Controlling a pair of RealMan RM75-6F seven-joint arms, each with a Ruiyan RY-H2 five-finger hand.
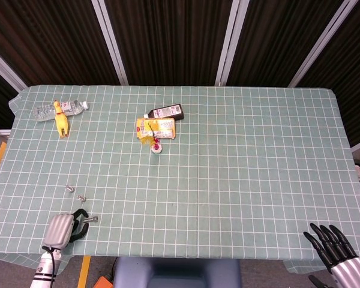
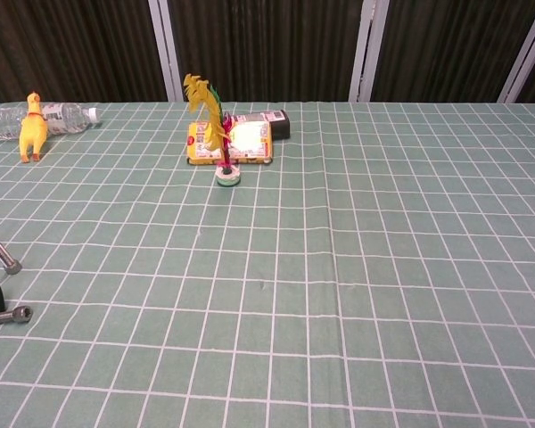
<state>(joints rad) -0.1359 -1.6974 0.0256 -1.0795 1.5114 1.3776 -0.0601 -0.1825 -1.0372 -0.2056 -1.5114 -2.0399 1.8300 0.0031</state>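
Short silver metal bolt (image 1: 90, 219) lies flat on the green checked tablecloth (image 1: 240, 168) near the table's near-left corner, directly at the fingertips of the left hand (image 1: 61, 228). Dark fingers (image 1: 79, 216) curl toward the bolt; whether they touch it cannot be told from the head view. Nothing is seen gripped, fingers apart. In the chest view only a dark sliver of finger shows at the left frame edge beside the bolt (image 2: 9, 314), the rest of the hand cut off.

Just beyond the hand, further up the table: a second small silver bolt (image 1: 81, 197) and a third (image 1: 68, 189), both tiny in the head view; one shows in the chest view as a slanted grey rod (image 2: 0, 252), partly cut by the frame edge.

Right hand (image 1: 339, 255) sits well apart, off the table's near-right corner, black fingers spread, holding nothing; lower part cut by the frame. Not visible in the chest view.

Far from the left hand: yellow rubber chicken (image 1: 61, 122) against a clear plastic water bottle (image 1: 55, 110) lying on its side. Toward table centre: yellow flat packet (image 1: 158, 127), dark bottle (image 1: 165, 112) lying behind it, and a feathered shuttlecock toy (image 2: 216, 134) upright on a round base in front.

Broad bare cloth lies between the hands. Left hand sits close to the near table edge.
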